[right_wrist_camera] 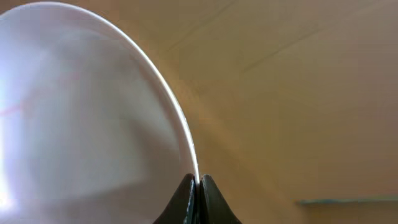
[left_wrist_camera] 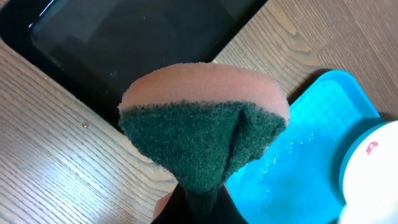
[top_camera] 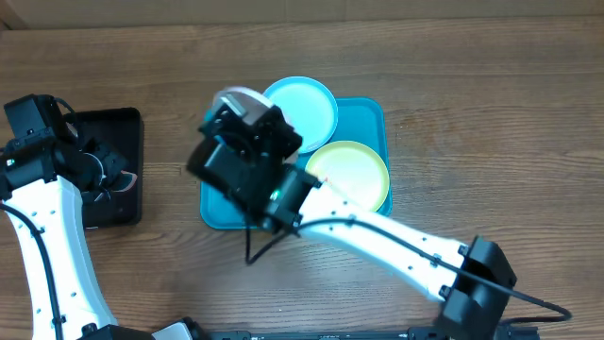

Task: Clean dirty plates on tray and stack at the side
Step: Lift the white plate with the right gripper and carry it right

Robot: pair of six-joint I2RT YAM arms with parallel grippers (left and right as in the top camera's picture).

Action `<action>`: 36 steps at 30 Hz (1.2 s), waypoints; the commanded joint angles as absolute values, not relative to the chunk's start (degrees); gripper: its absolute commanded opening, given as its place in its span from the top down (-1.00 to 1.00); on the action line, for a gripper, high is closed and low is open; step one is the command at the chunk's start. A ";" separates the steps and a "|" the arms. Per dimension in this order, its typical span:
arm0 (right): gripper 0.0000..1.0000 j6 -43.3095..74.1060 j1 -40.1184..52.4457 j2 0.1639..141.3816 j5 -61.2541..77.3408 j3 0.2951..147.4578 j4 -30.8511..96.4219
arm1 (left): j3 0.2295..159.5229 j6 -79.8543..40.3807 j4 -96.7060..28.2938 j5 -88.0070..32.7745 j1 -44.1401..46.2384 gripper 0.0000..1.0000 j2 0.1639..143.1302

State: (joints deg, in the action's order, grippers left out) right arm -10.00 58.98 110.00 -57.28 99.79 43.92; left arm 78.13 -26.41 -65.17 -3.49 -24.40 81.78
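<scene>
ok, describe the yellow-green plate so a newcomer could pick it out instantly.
Start at the turquoise tray in the middle of the wooden table. Two plates rest on it in plain view, and the yellow-green plate is the one nearer the robot's base, toward its right. Its neighbour, the light blue plate, overhangs the far rim; colour settles it.

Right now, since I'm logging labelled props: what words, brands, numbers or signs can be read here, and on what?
None can be read.
The white plate, light blue plate, yellow-green plate, turquoise tray, black tray and sponge show no lettering.
The red marks on the white plate are smears, not writing.
</scene>
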 commanded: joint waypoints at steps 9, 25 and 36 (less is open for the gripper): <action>0.93 22.98 42.96 107.50 -32.05 98.00 45.10 | 77.93 -24.64 -64.73 -4.10 -24.34 0.92 82.11; 0.93 25.32 -5.52 107.92 5.67 88.79 51.64 | 77.93 -24.43 -64.03 -4.10 -24.34 0.92 82.13; 0.92 25.30 -16.69 107.96 6.76 74.78 38.09 | 77.93 -24.43 -63.42 -4.10 -24.34 0.91 82.13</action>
